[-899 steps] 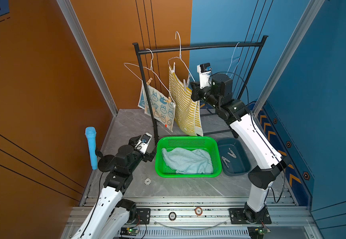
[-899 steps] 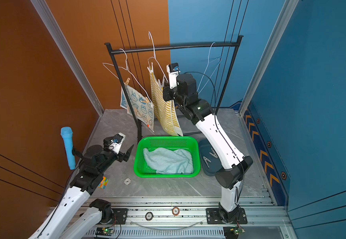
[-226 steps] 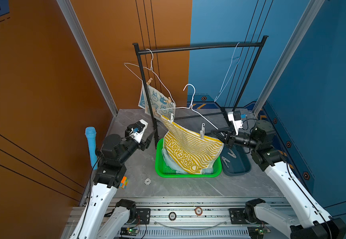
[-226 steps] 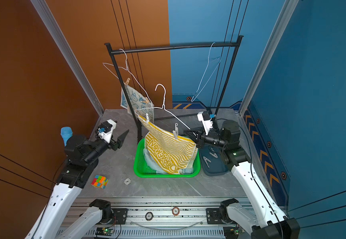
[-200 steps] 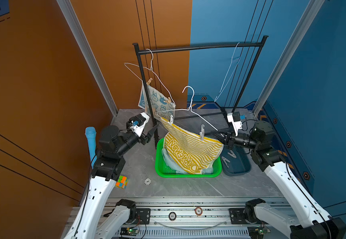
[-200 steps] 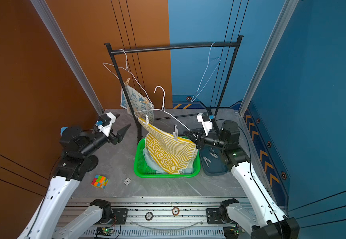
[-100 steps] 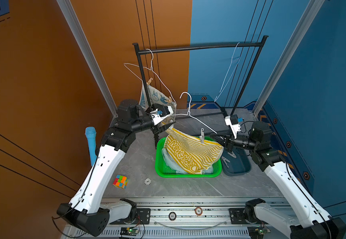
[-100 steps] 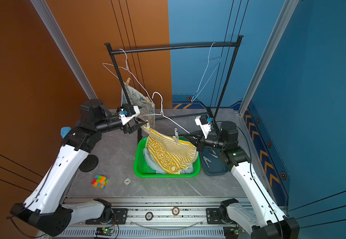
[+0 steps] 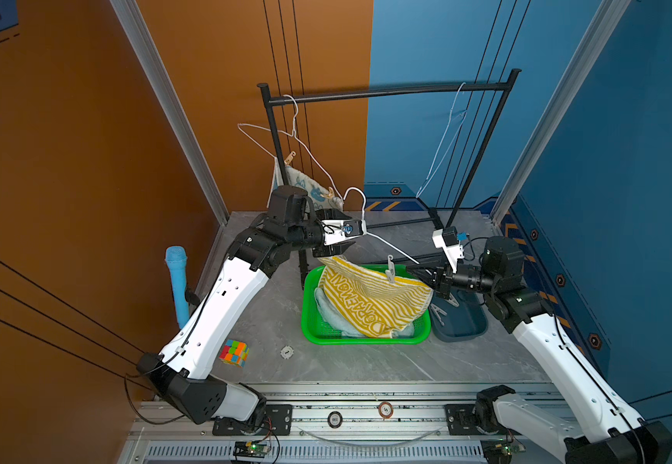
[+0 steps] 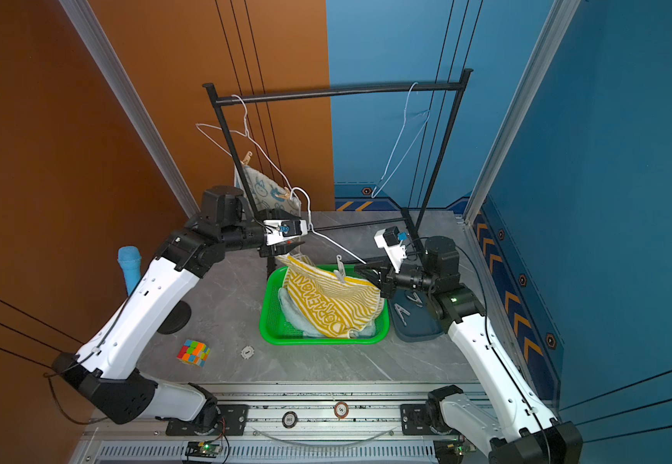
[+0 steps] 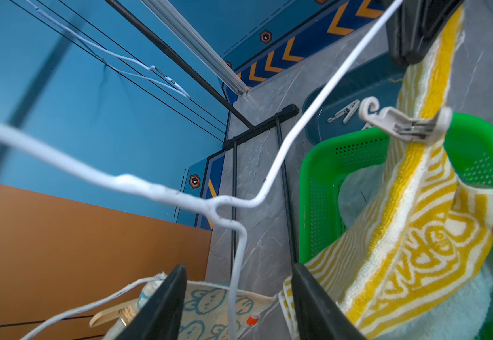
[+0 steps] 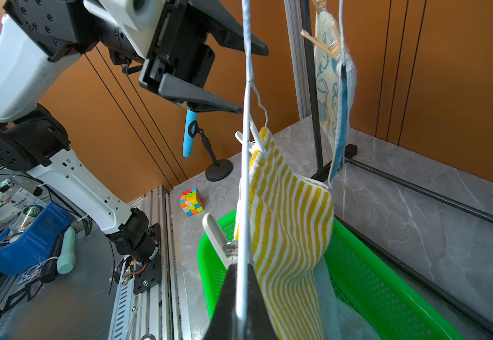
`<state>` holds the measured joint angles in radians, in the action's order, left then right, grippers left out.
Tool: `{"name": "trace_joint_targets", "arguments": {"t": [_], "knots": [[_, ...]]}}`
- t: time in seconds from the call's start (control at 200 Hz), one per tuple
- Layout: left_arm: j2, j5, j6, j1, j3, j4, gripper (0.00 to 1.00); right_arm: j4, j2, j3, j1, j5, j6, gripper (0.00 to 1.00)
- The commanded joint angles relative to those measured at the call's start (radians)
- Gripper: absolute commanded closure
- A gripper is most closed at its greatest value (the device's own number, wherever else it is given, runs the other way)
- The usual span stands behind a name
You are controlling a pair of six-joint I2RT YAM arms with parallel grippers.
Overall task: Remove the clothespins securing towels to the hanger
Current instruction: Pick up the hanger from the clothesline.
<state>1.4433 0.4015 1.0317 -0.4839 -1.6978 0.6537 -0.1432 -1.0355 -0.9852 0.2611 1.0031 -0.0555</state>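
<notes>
A yellow-and-white striped towel (image 9: 374, 299) (image 12: 286, 212) hangs from a white wire hanger (image 9: 386, 245) over the green basket (image 9: 362, 339). A pale clothespin (image 9: 389, 270) (image 11: 401, 122) pins it, and another one (image 12: 248, 141) holds its far corner. My right gripper (image 9: 420, 267) (image 12: 242, 282) is shut on the hanger's end. My left gripper (image 9: 336, 251) (image 11: 237, 269) is open, its fingers astride the hanger wire near that far corner. The bunny towel (image 9: 306, 189) stays pinned by wooden clothespins (image 9: 330, 194) on a rack hanger. A blue-green towel (image 9: 326, 309) lies in the basket.
The black rack (image 9: 386, 92) stands behind, with an empty hanger (image 9: 446, 136) on it. A dark blue tray (image 9: 462, 321) right of the basket holds loose clothespins (image 9: 440, 313). A colour cube (image 9: 234, 352), a round token (image 9: 287, 352) and a blue microphone (image 9: 177, 281) sit on the left.
My left arm has swung up from the left side to the hanger, and its jaws have narrowed around the wire. The right arm keeps hold of the hanger, nearly still.
</notes>
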Motion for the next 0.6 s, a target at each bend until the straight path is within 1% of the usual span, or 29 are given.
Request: {"name": "trace_joint_targets", "arguments": {"t": [0.0,0.035,0.085,0.22,0.345,0.506,0.561,0.596], "knots": [[0.012,-0.078,0.059,-0.016,-0.026,0.038,0.57,0.003,0.018,-0.037,0.007,0.032,0.020,1.00],[0.015,-0.083,0.061,-0.017,-0.027,0.038,0.64,0.002,0.019,-0.039,0.009,0.033,0.020,1.00],[0.020,-0.087,0.065,-0.017,-0.029,0.037,0.70,0.004,0.019,-0.039,0.010,0.031,0.019,1.00],[0.032,-0.101,0.074,-0.025,-0.028,0.037,0.82,0.002,0.019,-0.041,0.019,0.025,0.018,1.00],[0.032,-0.117,0.083,-0.034,-0.021,0.036,0.89,-0.009,0.019,-0.047,0.026,0.012,0.027,1.00],[0.026,-0.137,0.087,-0.045,-0.008,0.036,0.98,-0.074,0.024,-0.067,0.036,-0.018,0.072,1.00],[0.022,-0.149,0.090,-0.050,-0.002,0.036,1.00,-0.098,0.027,-0.076,0.040,-0.034,0.087,0.94],[0.019,-0.160,0.091,-0.055,0.002,0.036,1.00,-0.110,0.029,-0.084,0.042,-0.046,0.091,0.92]]}}
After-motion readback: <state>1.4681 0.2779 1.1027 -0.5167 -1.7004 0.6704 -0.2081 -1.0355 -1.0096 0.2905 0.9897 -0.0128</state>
